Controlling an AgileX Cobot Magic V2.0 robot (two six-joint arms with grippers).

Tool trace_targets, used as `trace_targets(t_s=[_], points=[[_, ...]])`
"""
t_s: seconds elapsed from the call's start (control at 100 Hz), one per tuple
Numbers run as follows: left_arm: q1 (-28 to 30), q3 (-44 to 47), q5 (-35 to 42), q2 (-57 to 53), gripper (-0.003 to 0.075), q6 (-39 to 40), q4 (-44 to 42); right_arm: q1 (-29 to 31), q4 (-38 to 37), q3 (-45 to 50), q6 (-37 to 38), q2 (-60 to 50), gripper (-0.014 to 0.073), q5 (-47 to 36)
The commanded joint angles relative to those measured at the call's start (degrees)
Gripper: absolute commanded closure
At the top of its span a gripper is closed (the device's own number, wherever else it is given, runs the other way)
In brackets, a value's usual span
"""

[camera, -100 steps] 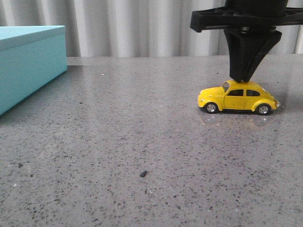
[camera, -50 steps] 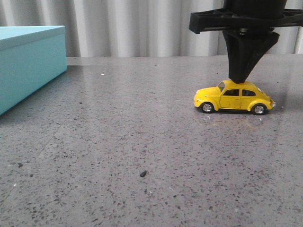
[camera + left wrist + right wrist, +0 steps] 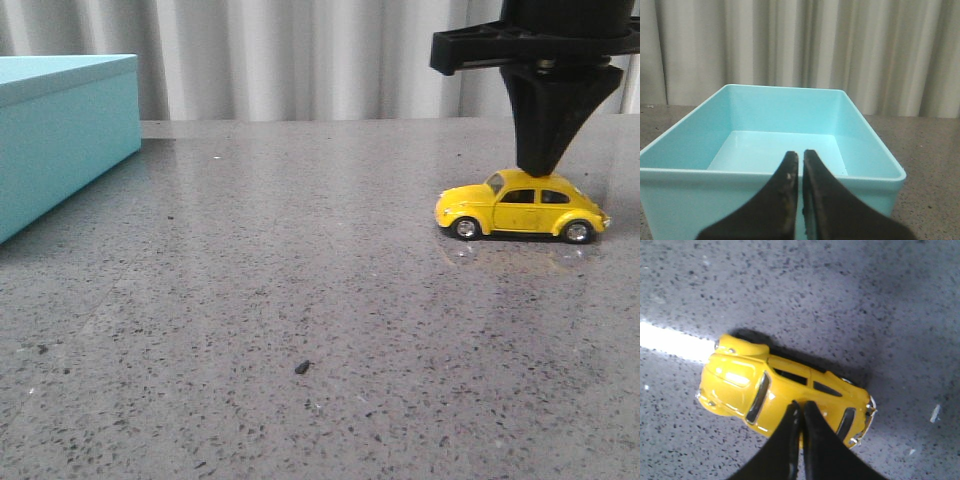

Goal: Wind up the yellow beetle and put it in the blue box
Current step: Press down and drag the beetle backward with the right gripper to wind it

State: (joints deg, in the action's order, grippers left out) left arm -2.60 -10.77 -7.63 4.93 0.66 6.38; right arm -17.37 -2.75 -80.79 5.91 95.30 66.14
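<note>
The yellow beetle (image 3: 520, 212) stands on its wheels at the right of the grey table, nose to the left. My right gripper (image 3: 545, 170) comes straight down from above, shut, with its tips pressed on the car's roof. In the right wrist view the shut fingertips (image 3: 801, 404) rest on the roof of the beetle (image 3: 740, 380). The blue box (image 3: 60, 130) stands at the far left. In the left wrist view the box (image 3: 790, 89) is open and empty, and my left gripper (image 3: 801, 154) is shut and empty in front of its near wall.
A small dark speck (image 3: 302, 367) lies on the speckled grey table (image 3: 250, 280) near the middle front. A pale pleated curtain (image 3: 300, 50) closes off the back.
The right gripper and the beetle under it first slid a little left, then moved to the right together. The box has not moved.
</note>
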Motion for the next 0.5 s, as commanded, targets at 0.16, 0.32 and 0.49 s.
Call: trace_targets(t_s=[0.16,0.32,0.49], points=[[0.1,-2.0,4.2,1.2,0.0741,0.0,0.5,2.3,-2.2,-0.3,0.0,-1.6,0.0635,1.0],[0.1,-2.0,4.2,1.2,0.0741,0.0,0.5,3.9,-2.7,3.2,0.0,-1.6,0.0635,0.3],[0.1,-2.0,4.2,1.2,0.0741,0.0,0.5,6.2,-3.3,5.0,0.0,-1.6,0.0635,0.2]])
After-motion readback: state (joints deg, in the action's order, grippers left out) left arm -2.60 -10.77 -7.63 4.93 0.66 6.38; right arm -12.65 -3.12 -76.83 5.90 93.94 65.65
